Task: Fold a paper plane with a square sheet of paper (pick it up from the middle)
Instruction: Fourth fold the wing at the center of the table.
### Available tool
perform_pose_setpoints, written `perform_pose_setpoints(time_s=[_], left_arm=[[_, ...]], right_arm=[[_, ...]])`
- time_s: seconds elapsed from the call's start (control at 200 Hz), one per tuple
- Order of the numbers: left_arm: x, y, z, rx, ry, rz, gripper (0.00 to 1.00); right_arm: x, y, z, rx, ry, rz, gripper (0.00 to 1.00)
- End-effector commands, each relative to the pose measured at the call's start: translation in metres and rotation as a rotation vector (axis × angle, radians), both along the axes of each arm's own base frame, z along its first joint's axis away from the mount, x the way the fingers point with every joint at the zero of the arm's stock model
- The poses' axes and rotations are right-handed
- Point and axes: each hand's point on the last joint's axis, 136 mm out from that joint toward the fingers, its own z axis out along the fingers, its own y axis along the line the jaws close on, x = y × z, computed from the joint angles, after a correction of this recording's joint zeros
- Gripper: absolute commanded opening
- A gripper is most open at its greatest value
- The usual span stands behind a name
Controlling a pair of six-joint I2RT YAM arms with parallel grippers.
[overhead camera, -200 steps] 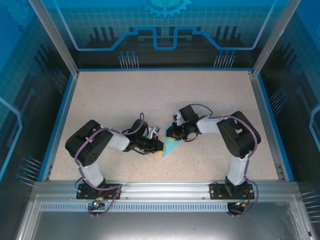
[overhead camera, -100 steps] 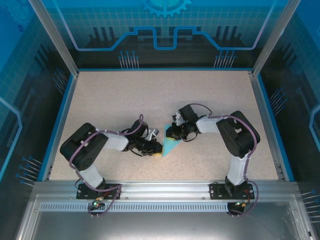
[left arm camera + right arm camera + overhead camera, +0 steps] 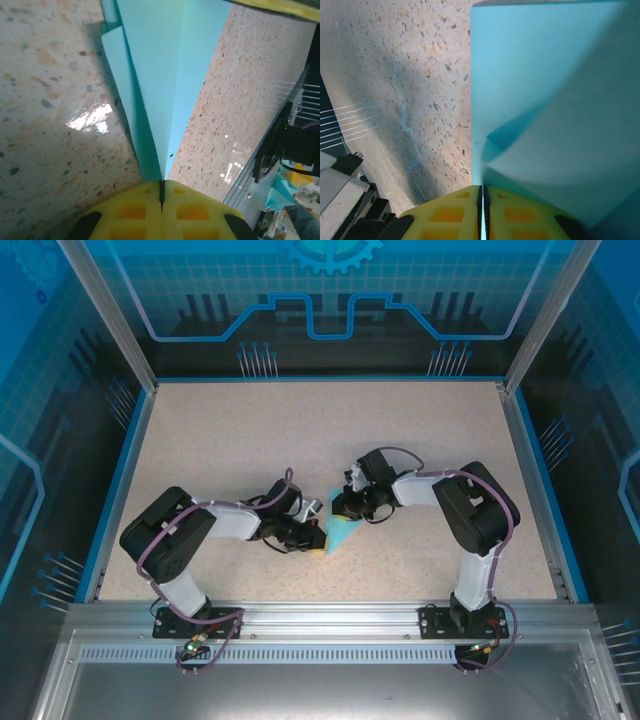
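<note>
Item: light-blue thin paper sheet (image 3: 343, 531), already folded to a narrow pointed wedge with centre crease, mid-front of speckled beige bench (image 3: 300, 440).
Grip: left end effector (image 3: 161, 189) clenched on its tip; right end effector (image 3: 482, 192) slightly open at its wide edge.
Status: nose folds done; wing folds judged outstanding.

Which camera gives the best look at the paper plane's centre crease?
Left wrist: the paper plane runs lengthwise, crease and folded layers clear. Right wrist shows one broad end close up; top external, a small cyan wedge.
</note>
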Motion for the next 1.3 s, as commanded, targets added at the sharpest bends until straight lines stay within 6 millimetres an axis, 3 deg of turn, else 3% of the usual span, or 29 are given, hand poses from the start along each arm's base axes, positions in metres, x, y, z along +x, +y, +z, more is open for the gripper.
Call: perform_pose_setpoints(time_s=[0.0,0.385,0.575,0.74,0.99,1.15,1.29], left_arm=[[-0.038,0.012,-0.02,0.089,0.128,-0.087,0.0],[-0.064,0.03,-0.052,0.207,0.276,-0.081,0.0],[-0.07,0.029,-0.039,0.182,0.253,-0.089,0.06],[-0.047,0.022,0.005,0.129,0.106,-0.049,0.13],[0.017,-0.012,0.066,-0.045,-0.057,0.03,0.12],[0.044,-0.034,0.066,-0.072,-0.059,0.029,0.1],[0.047,-0.035,0.04,-0.043,-0.02,0.051,0.08]], right_arm=[[-0.027,-0.029,-0.047,-0.182,0.123,-0.017,0.12],[-0.031,-0.036,-0.055,-0.23,0.144,-0.018,0.11],[-0.03,-0.036,-0.055,-0.242,0.145,-0.014,0.11],[-0.032,-0.036,-0.055,-0.244,0.144,-0.008,0.11],[-0.032,-0.035,-0.057,-0.231,0.151,-0.012,0.1],[-0.032,-0.033,-0.054,-0.217,0.146,-0.011,0.1],[-0.031,-0.032,-0.054,-0.206,0.145,-0.011,0.1]])
